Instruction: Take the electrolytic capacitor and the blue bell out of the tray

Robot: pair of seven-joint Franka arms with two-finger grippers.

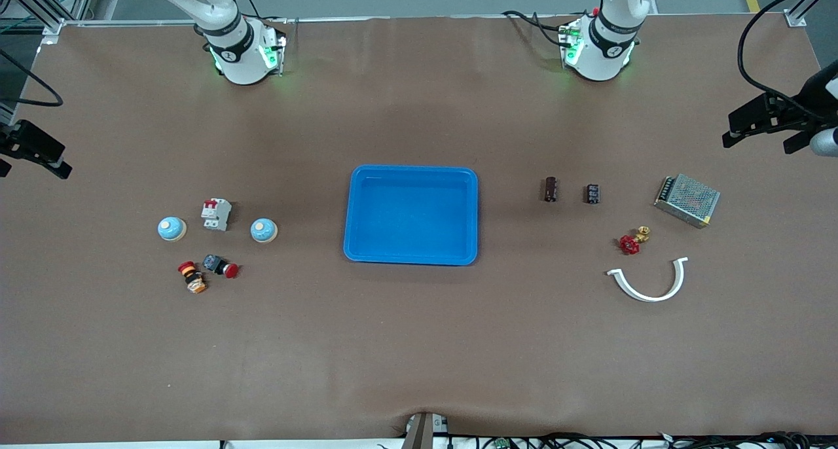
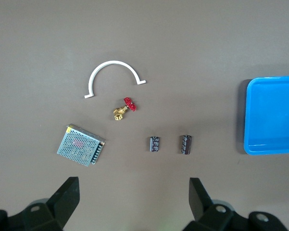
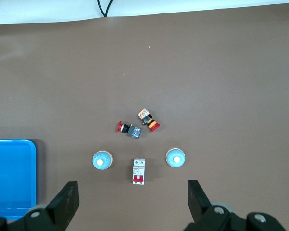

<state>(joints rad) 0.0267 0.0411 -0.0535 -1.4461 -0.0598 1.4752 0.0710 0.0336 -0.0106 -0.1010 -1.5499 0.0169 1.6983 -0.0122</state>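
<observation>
At frame centre on the bench [image 1: 419,344] sits a tray [image 1: 411,215]. Capacitors [image 1: 551,189] lie centre-right, bells [image 1: 264,230] centre-left. Left pincer [image 2: 134,202] and right pincer [image 3: 133,202] hover at the frame's edges, both released.

On the brown table [image 1: 419,344], a white circuit breaker [image 1: 216,214] lies at 12 o'clock from two red push buttons [image 1: 221,266] [image 1: 192,277]. Toward the left arm's end, a mesh power supply [image 1: 687,200] lies at 1 o'clock from a red-handled brass valve [image 1: 634,241]; a white curved clip [image 1: 649,283] lies at 5 o'clock from that valve.
</observation>
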